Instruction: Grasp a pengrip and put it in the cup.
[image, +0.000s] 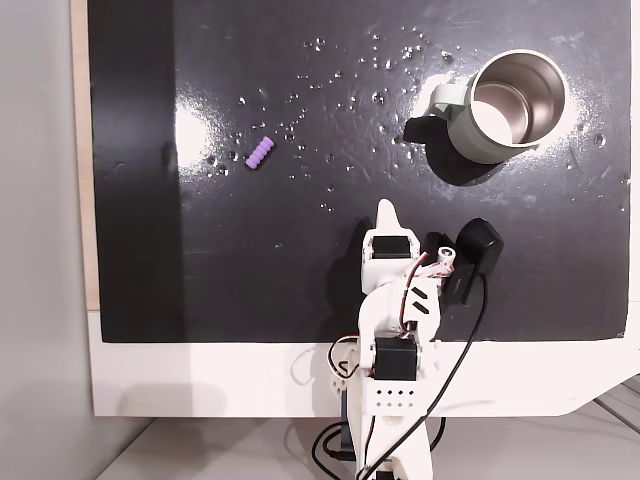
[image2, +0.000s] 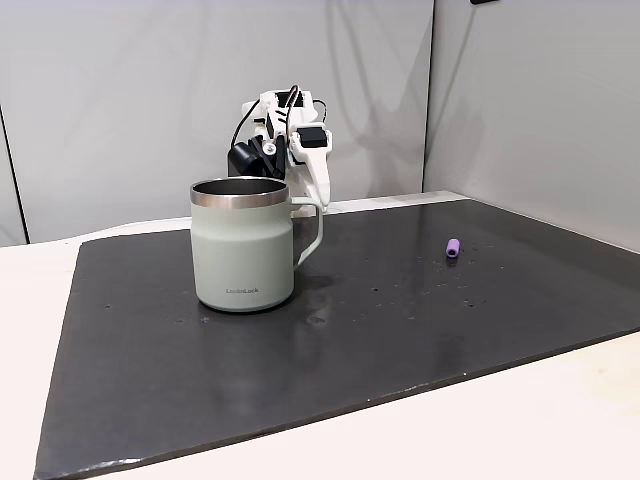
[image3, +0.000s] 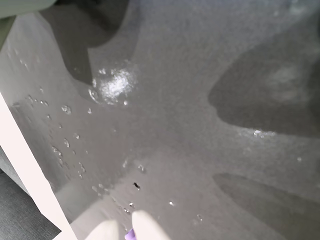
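Note:
The lilac ribbed pengrip (image: 260, 153) lies loose on the black mat, left of centre; from the side it is a small purple cylinder (image2: 453, 247) far right of the cup. The cup (image: 505, 105) stands upright at the back right, steel inside, with its pale handle toward the pengrip's side; in the other fixed view the cup (image2: 243, 245) stands in front of the arm. My gripper (image: 388, 212) hovers over the mat's near middle, apart from both, its jaws together and holding nothing. The wrist view has blurred white fingertips (image3: 145, 226) at the bottom edge, with a purple speck beside them.
The glossy mat (image: 300, 280) carries scattered small specks and glare patches. It lies on a white table (image: 200, 380) whose edge runs just behind the arm's base. Grey walls stand behind the arm in a fixed view.

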